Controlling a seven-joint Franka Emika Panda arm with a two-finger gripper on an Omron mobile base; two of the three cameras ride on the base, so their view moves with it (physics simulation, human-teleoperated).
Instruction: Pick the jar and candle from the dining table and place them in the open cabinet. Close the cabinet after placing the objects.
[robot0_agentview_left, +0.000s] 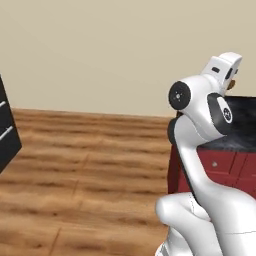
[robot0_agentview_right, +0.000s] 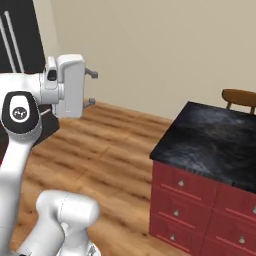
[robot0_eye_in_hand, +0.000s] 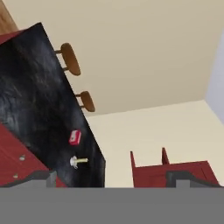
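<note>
Candle (robot0_eye_in_hand: 78, 161) on black dining table (robot0_eye_in_hand: 35, 109) (red box (robot0_eye_in_hand: 75, 137) nearby).

The dining table (robot0_agentview_right: 210, 145) is seen as a wide island with a black marbled top and red drawer fronts dotted with round silver knobs. In the hand view, which is rolled sideways, the candle (robot0_eye_in_hand: 78, 161) can be spotted on that dark top near its far end: a short pale yellow stick in a small white holder. The red cabinet (robot0_eye_in_hand: 173, 171) is glimpsed beyond the table's end.
</note>
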